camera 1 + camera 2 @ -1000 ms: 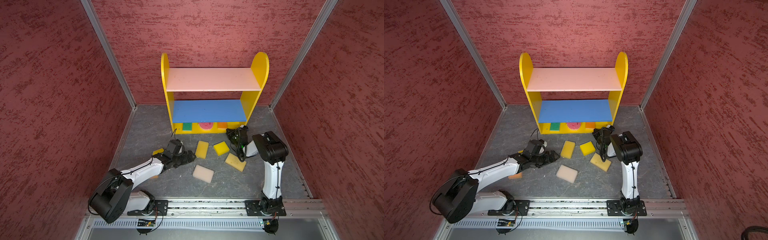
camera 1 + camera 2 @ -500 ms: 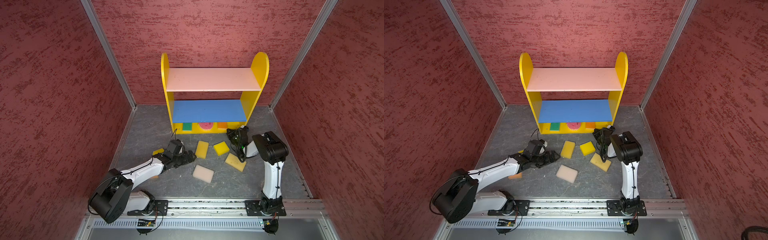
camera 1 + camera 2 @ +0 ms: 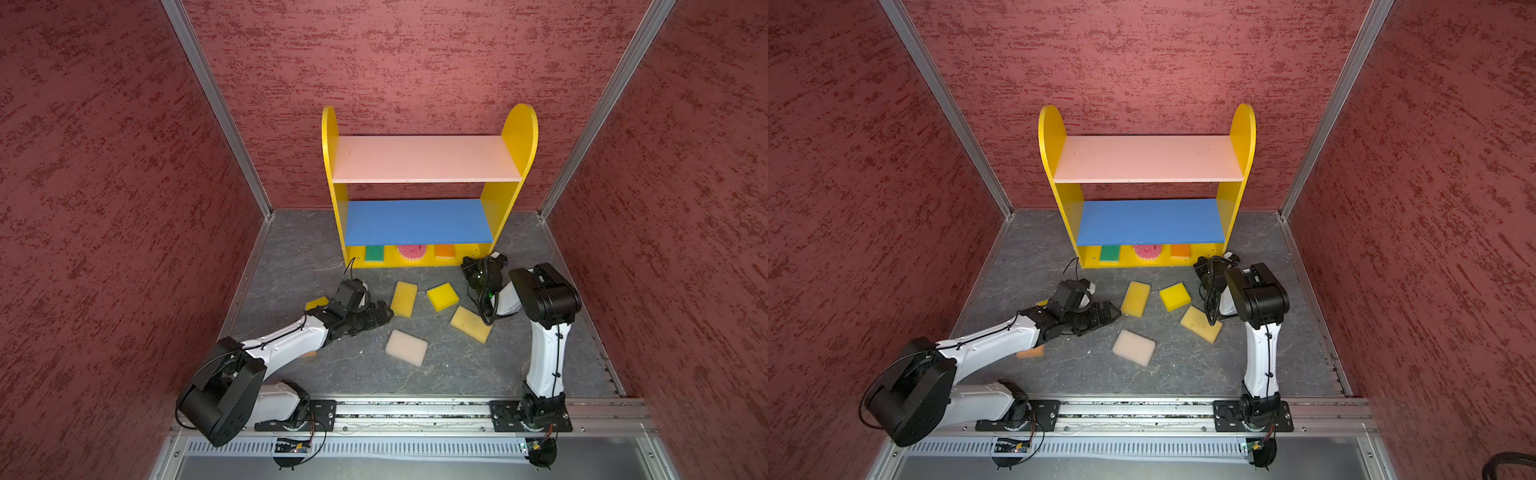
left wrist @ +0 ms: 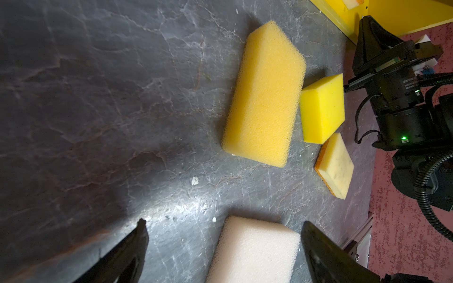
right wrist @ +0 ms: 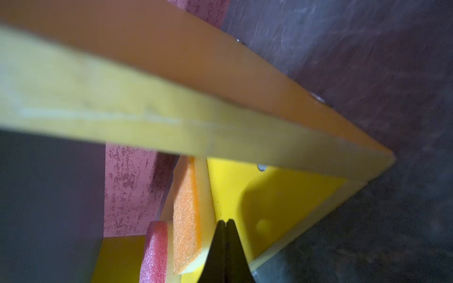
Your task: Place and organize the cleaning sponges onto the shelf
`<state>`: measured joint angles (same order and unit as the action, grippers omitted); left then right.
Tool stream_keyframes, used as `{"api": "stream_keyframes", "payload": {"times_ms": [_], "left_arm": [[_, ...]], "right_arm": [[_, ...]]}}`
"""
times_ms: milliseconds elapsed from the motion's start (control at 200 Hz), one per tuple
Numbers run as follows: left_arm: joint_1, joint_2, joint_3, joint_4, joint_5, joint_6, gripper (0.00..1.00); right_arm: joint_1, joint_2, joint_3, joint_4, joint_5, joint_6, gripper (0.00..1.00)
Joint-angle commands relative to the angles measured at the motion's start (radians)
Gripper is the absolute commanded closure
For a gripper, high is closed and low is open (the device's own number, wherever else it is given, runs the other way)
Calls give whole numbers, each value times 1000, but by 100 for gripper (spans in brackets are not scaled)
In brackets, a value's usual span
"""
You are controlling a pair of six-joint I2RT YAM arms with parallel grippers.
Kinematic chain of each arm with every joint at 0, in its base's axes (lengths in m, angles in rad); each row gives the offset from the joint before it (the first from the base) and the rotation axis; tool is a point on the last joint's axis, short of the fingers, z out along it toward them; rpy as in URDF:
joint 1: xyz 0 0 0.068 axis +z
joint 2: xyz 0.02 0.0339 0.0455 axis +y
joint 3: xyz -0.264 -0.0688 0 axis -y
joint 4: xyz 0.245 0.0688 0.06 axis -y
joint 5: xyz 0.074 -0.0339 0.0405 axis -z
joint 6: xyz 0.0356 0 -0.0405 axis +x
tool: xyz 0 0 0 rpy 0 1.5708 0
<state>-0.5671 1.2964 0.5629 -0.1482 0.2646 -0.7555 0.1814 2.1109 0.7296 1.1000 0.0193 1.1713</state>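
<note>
Change: Over the last second little had moved. The left arm kept its pose, the right gripper moved slightly to the right, and no sponge shifted.
Meaning: This looked like a moment between placements, with three sponges stored and six left on the grey floor [image 3: 332,374].
Left gripper [image 4: 223,221]: Spread wide and empty, low over the floor, aimed toward the golden sponge [image 3: 404,298], with the peach sponge [image 3: 406,348] just beside it.
Right gripper [image 5: 226,221]: Pinched shut on nothing, at the bottom right corner of the shelf [image 3: 517,137], just beside the stored orange sponge [image 3: 445,251].
Shelf contents: The green sponge [image 3: 374,253], pink round sponge [image 3: 412,252] and orange sponge stood in the bottom level. The pink and blue boards were bare.
Other sponges: The yellow sponge [image 3: 443,296] and tan sponge [image 3: 471,324] lay near the right arm.
In the way: The left arm covered most of a second orange sponge [image 3: 1030,352] and part of a small yellow sponge [image 3: 316,303]. The right arm's cable hung over the tan sponge's edge.
</note>
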Motion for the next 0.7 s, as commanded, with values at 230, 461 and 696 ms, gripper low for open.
{"api": "stream_keyframes", "payload": {"times_ms": [230,461,696], "left_arm": [[-13,21,24,40,0,-14,3],[-16,17,22,40,-1,-14,3],[-17,1,16,30,-8,-18,3]], "right_arm": [[8,-104,-52,-72,-61,-99,84],[41,-135,0,-131,-93,-168,77],[44,-98,56,-140,-110,-173,62]]}}
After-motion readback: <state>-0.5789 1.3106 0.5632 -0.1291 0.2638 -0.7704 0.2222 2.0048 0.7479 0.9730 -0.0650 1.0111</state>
